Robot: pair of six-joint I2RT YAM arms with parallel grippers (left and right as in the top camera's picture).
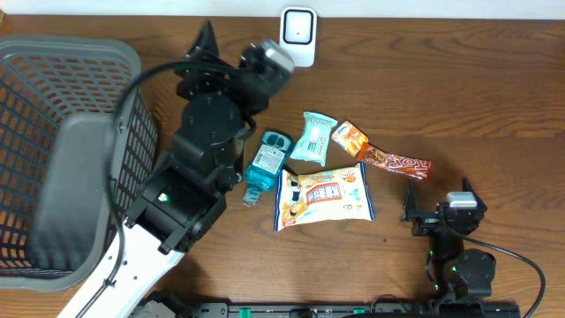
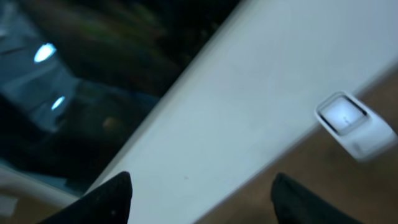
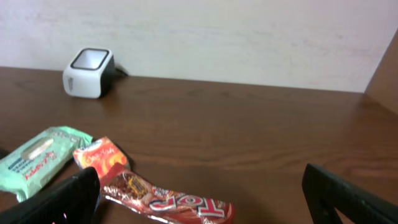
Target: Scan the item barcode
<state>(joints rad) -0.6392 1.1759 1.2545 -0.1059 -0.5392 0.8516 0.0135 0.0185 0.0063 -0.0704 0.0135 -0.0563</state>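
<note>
The white barcode scanner (image 1: 298,35) stands at the table's far edge and also shows blurred in the left wrist view (image 2: 355,125) and small in the right wrist view (image 3: 89,73). My left gripper (image 1: 268,56) hovers just left of it, open, with nothing between its dark fingers (image 2: 113,198). Items lie mid-table: a blue bottle (image 1: 267,162), a green packet (image 1: 313,138), an orange packet (image 1: 350,137), a red bar (image 1: 398,162) and a large snack bag (image 1: 323,196). My right gripper (image 1: 439,207) rests open at the near right, with the red bar (image 3: 166,200) ahead of it.
A big grey mesh basket (image 1: 62,66) fills the left side of the table. A white wall (image 3: 217,37) rises behind the far edge. The left arm's bulk covers the table between the basket and the bottle.
</note>
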